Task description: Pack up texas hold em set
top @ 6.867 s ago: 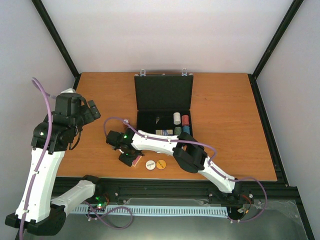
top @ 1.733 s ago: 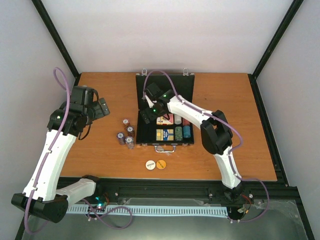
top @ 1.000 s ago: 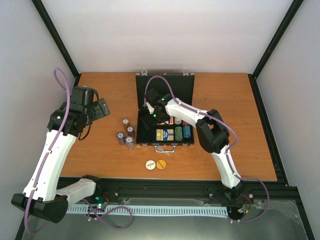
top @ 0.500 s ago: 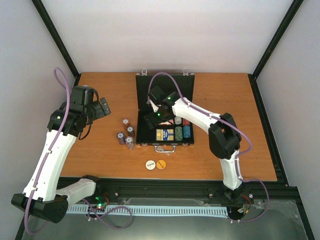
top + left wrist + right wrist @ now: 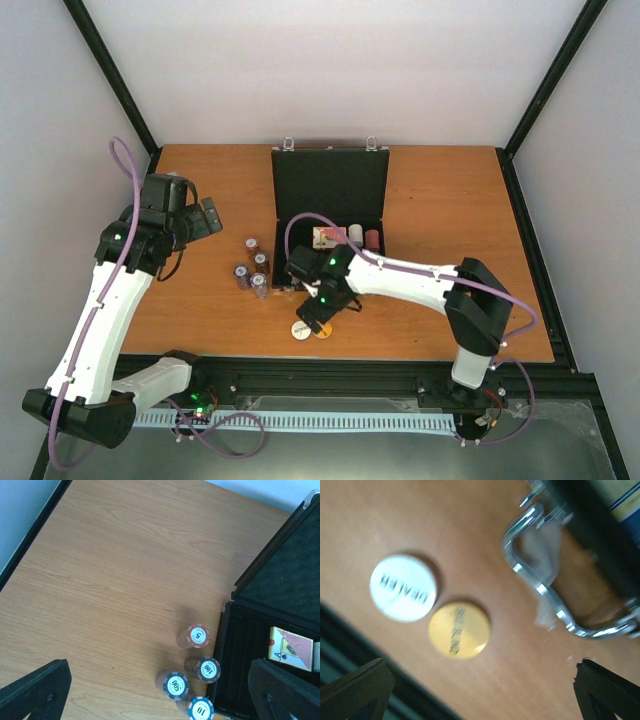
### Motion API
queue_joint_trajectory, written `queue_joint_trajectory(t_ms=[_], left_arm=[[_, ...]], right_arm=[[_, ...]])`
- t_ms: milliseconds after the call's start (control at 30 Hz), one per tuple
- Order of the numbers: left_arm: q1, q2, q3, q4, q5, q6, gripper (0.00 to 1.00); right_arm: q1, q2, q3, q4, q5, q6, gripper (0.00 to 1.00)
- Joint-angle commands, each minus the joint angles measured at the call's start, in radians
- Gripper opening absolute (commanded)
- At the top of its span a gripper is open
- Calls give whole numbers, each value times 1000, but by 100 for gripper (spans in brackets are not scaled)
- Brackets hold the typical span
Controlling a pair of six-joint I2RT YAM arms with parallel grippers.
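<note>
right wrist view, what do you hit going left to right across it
white disc -> orange disc -> handle

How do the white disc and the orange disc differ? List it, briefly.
Colour: the white disc is white, the orange disc yellow-orange.
Print: the white disc reads DEALER; the orange disc's lettering is too blurred to read.
Place: the orange disc lies nearer the case handle than the white disc.
Both are round and lie flat on the table.
</note>
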Motion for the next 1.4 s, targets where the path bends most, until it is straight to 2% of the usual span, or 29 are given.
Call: queue_joint_trajectory(t_ms=[0,200,867,1200,1367], left_arm=[[3,-11,-8,26,17,11,100],[3,-12,-21,28,22,8,100],[3,-7,-24,25,14,10,100],[3,-21,-45,19,0,17,100],[3,-23,-50,17,-2,17,100]], right_arm=[[34,-107,-95,25,-74,27,100],[37,-114,-155,59,-68,-21,95],[60,98,-74,81,-4,-17,90],[91,146,-45,66,7,-15,90],[95,158,-61,62,9,-7,86]])
